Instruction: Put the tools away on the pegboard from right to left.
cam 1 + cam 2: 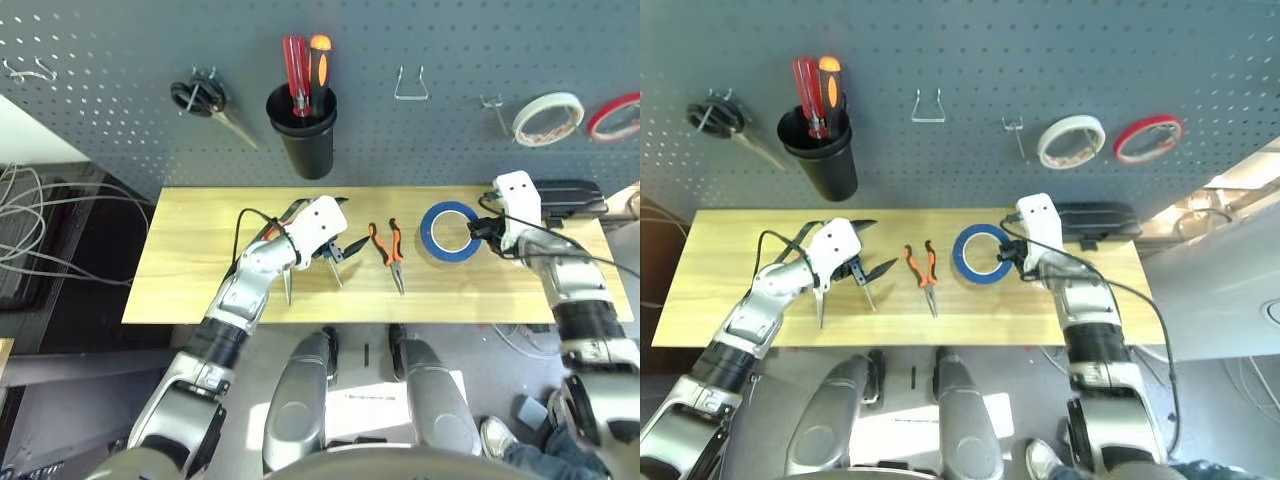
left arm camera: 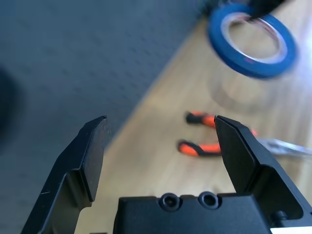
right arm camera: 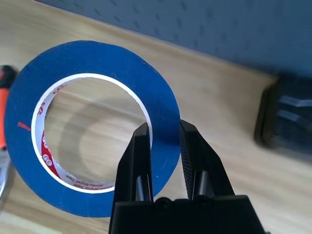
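The blue tape roll (image 1: pixel 428 238) is held up over the right of the wooden table (image 1: pixel 200 280), its shadow on the wood below. My right gripper (image 3: pixel 163 127) is shut on its rim, one finger inside the ring and one outside. The orange-and-black pliers (image 1: pixel 390 250) lie flat in the middle. My left gripper (image 2: pixel 161 122) hangs open just left of them, holding nothing. Metal blades (image 1: pixel 287 285) and a bit of red handle poke out from under my left wrist. The dark grey pegboard (image 1: pixel 420 40) rises behind the table.
On the pegboard hang black-handled scissors (image 1: pixel 200 97), a black cup (image 1: pixel 302 135) with red and orange handles in it, a bare wire hook (image 1: pixel 410 85), a small hook (image 1: pixel 492 105), a white tape roll (image 1: pixel 548 118) and a red one (image 1: pixel 615 115). A black box (image 1: pixel 565 195) lies behind my right gripper.
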Controlling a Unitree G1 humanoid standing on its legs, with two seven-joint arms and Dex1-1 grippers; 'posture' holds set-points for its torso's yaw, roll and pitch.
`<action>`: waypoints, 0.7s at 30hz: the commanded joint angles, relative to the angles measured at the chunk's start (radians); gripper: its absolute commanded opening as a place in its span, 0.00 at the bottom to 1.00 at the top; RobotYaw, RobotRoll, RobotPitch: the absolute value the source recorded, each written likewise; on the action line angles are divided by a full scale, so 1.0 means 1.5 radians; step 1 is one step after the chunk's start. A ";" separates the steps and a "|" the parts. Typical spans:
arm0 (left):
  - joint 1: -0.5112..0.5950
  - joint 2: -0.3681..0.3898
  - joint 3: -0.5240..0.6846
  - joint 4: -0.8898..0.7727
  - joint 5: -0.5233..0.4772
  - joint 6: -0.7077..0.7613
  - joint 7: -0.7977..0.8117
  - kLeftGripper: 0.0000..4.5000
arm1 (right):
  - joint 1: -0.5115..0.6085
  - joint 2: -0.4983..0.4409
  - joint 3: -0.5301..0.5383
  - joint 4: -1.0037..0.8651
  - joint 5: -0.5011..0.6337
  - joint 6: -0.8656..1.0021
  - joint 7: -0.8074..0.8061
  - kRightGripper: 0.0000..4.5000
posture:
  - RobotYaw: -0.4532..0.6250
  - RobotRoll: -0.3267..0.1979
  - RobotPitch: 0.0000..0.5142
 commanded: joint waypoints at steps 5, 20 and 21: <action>-0.003 -0.020 0.006 -0.009 -0.029 -0.049 -0.002 1.00 | 0.119 -0.046 -0.018 -0.095 -0.028 -0.308 0.016 0.15 | 0.50 0.62 0.62; -0.022 -0.033 0.004 0.017 -0.037 -0.066 -0.012 1.00 | 0.135 -0.062 -0.099 -0.205 -0.023 -0.437 -0.037 0.15 | 0.45 0.62 0.62; -0.022 -0.035 0.004 0.015 -0.043 -0.067 -0.017 1.00 | 0.136 -0.063 -0.100 -0.223 -0.019 -0.432 -0.035 0.15 | 0.45 0.62 0.62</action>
